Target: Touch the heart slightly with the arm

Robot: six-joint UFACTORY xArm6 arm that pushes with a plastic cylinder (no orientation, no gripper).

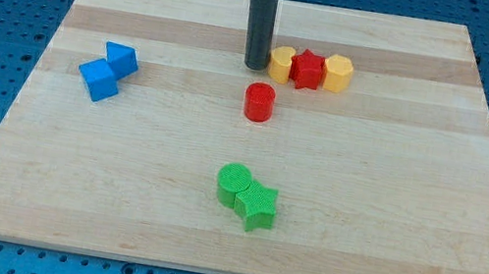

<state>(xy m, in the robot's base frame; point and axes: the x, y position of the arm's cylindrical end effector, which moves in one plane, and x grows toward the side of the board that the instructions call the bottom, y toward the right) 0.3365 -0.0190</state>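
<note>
My tip [255,65] stands near the view's top centre of the wooden board [382,210], just left of the yellow heart [281,63]; whether it touches the heart cannot be told. The heart is the left end of a tight row with a red star [308,69] in the middle and a yellow hexagon-like block [337,73] on the right. A red cylinder [258,102] stands just below my tip, apart from it.
Two blue blocks [121,60] [98,80] touch each other at the view's left. A green cylinder [235,183] and a green star [258,206] touch each other at the view's bottom centre. A blue perforated table surrounds the board.
</note>
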